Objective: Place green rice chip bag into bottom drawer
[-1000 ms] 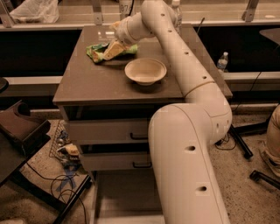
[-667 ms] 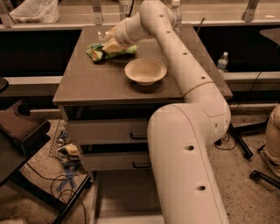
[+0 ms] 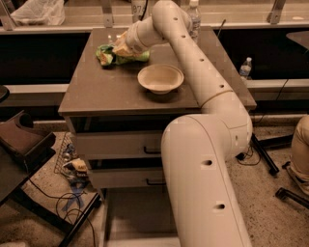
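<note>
The green rice chip bag (image 3: pixel 107 54) lies crinkled on the far left part of the cabinet top (image 3: pixel 101 91). My gripper (image 3: pixel 121 48) is down on the bag's middle, reaching across from the right and hiding part of it. The bottom drawer (image 3: pixel 133 212) stands pulled out at floor level below the two upper drawers. Its flat grey floor shows, and my arm covers its right side.
A cream bowl (image 3: pixel 160 78) sits on the cabinet top just right of the bag. A water bottle (image 3: pixel 194 14) stands at the back edge, another bottle (image 3: pixel 245 67) on the ledge to the right. A dark chair (image 3: pixel 24 142) and loose cables (image 3: pixel 72 169) crowd the floor at left.
The gripper has closed, and the bag under it has bunched up slightly on the cabinet top. The bowl and drawers have not moved.
</note>
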Robot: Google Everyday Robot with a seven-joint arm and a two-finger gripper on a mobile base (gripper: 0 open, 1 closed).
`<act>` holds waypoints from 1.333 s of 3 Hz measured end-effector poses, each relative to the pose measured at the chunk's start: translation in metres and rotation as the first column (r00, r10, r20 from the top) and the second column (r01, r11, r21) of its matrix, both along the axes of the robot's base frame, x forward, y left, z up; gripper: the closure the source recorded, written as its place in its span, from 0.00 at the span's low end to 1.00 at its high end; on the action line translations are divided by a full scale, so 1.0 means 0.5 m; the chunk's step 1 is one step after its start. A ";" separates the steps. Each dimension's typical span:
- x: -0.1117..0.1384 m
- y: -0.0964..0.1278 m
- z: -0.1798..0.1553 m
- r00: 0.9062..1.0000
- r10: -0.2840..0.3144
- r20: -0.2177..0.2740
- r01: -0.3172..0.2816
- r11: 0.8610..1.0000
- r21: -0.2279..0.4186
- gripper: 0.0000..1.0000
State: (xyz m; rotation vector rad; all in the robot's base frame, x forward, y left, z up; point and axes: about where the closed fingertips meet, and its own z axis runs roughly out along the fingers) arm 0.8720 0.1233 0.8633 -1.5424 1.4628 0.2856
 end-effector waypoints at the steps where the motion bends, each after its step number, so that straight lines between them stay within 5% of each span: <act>1: -0.001 0.003 0.000 1.000 0.004 0.000 -0.004 1.000 0.000 1.00; 3: -0.002 -0.091 0.146 0.991 -0.054 0.119 0.054 0.999 0.007 1.00; 4: -0.013 -0.164 0.235 0.977 -0.106 0.186 0.107 0.994 0.004 1.00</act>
